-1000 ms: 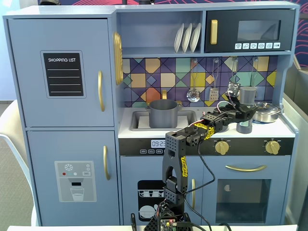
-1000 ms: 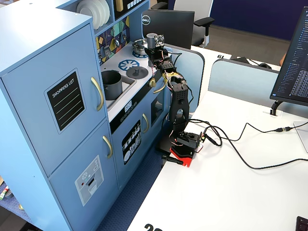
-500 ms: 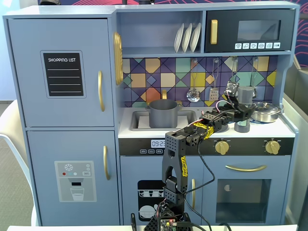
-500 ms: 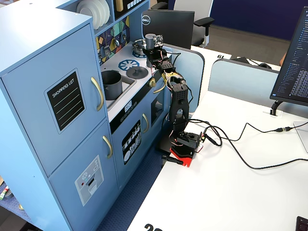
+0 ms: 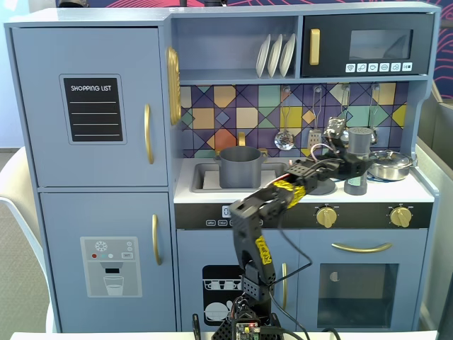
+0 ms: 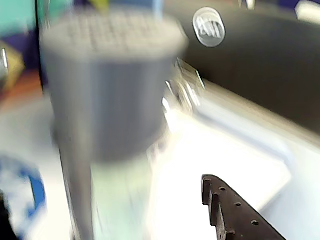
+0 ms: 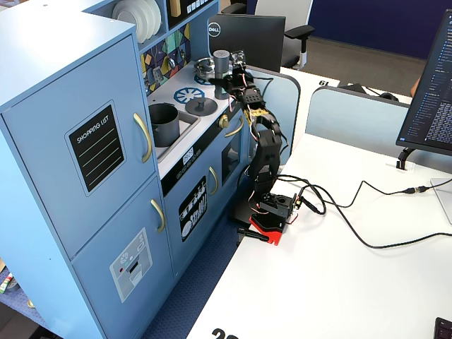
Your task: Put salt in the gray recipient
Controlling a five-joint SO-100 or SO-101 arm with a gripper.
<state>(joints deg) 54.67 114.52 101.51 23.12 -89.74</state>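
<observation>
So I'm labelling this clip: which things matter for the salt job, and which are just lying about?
Job: salt, gray pot, gripper.
Lying about: steel pan, lid, plates, ladle.

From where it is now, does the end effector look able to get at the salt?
Probably yes: the end effector is already at the salt on the stovetop, with nothing between them; whether it grips is unclear.

Toy kitchen cabinet [image 5: 92, 106]: pale blue w/ gold handles. Backsplash [image 5: 233, 113]: multicolour geometric tiles, yellow/teal/purple/orange. Matte gray cylindrical pot [image 5: 241, 167] in the sink. Dark gray salt shaker [image 5: 358, 159], pale green label in the wrist view [image 6: 120, 200]. Shiny steel pan [image 5: 391, 164]. Arm black w/ yellow stickers. White worktop [image 7: 367, 282].
</observation>
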